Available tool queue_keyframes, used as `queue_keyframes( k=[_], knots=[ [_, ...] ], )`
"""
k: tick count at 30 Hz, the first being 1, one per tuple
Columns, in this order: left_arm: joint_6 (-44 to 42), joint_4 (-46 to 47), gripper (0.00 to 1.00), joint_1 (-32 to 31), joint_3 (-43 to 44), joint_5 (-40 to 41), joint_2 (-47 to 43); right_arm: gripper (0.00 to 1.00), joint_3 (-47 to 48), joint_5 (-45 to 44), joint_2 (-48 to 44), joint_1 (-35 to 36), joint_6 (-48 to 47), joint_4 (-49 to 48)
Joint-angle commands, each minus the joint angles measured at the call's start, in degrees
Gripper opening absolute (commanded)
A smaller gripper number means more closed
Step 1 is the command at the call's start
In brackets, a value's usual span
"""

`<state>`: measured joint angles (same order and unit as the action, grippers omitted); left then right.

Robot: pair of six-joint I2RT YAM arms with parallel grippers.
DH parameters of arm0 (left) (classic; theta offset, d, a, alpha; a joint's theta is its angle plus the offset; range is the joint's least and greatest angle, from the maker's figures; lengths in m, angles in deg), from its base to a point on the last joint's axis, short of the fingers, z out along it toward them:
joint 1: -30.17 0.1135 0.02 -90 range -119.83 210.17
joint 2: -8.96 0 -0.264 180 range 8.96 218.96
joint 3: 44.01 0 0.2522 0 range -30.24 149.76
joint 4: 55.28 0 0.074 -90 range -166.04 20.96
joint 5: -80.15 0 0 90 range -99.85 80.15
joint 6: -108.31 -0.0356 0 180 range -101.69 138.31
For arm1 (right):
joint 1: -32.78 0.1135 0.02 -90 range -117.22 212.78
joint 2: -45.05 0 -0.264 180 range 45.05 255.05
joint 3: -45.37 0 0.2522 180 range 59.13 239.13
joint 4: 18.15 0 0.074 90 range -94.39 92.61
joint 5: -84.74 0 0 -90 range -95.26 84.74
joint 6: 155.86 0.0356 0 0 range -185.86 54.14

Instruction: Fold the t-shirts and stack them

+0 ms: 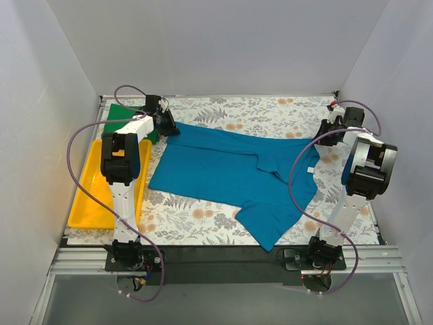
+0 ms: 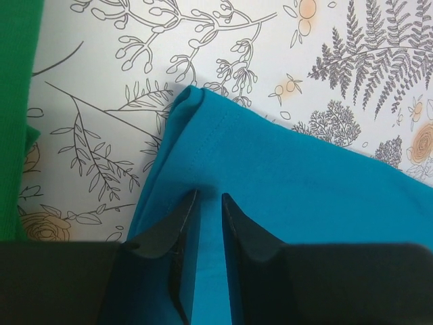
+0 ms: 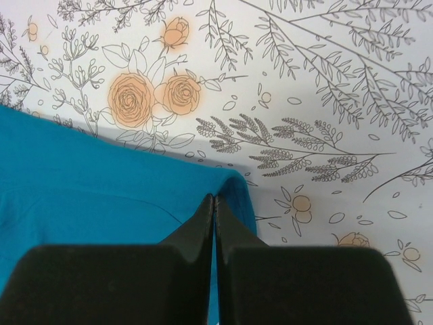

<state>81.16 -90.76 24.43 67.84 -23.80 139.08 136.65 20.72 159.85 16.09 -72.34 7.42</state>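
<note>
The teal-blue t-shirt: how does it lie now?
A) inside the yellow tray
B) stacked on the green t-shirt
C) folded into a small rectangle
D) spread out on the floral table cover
D: the teal-blue t-shirt lies opened out across the floral table cover, not yet folded small.

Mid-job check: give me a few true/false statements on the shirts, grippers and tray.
1. Only the right gripper pinches a corner of the teal shirt. True.
2. The green shirt lies on the teal one. False: it sits apart, at the far left.
3. The teal shirt is folded small. False: it lies spread across the table.
4. The tray is on the left side. True.
</note>
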Motion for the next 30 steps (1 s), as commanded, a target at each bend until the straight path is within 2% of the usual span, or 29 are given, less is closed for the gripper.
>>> queue_keyframes(
  k=[1,20,30],
  knots=[
    [-0.54,-2.89,0.19,0.38,2.46,2.18,1.00,0.01,2.99,-1.89,0.07,-0.01,-1.52,-1.80],
    [-0.27,-3.60,0.22,0.64,5.10,1.65,2.06,0.01,-6.49,-0.23,-8.63,-0.80,-3.54,-1.97],
    [-0.27,-3.69,0.22,0.81,5.54,1.47,2.50,0.01,-8.43,-0.49,-8.37,-0.98,-3.54,-1.79]
  ],
)
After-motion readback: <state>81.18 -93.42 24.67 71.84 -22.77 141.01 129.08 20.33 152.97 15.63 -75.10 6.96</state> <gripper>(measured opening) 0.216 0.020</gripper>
